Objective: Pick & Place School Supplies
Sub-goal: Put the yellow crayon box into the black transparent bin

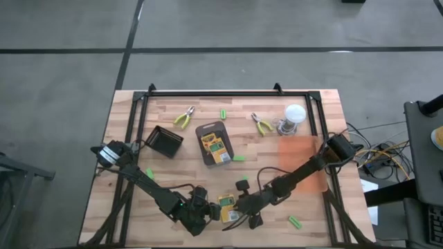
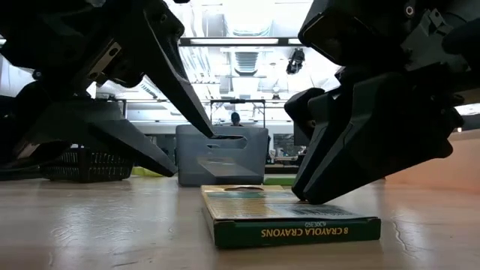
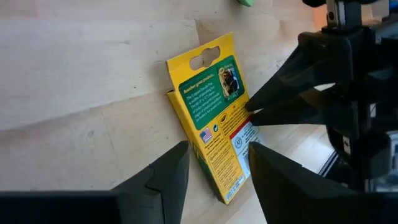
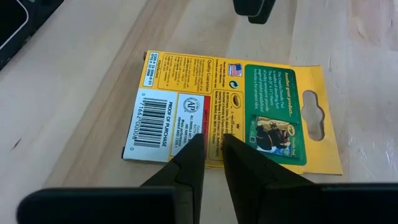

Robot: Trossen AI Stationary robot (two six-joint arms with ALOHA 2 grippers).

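Low at the centre of the high view, the crayon box (image 1: 228, 205) lies flat on the table (image 1: 177, 176), my half-open left end effector (image 3: 214, 163) held above and to the left of it. My nearly shut right end effector (image 4: 211, 149) presses its top; I judge I should pin it while the left closes on the edges.

Yellow-and-green crayon box (image 4: 230, 109) lies flat, back up, at table's near edge.

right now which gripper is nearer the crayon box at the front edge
Right. The right gripper presses shut fingertips on the crayon box; the left gripper sits open beside it.
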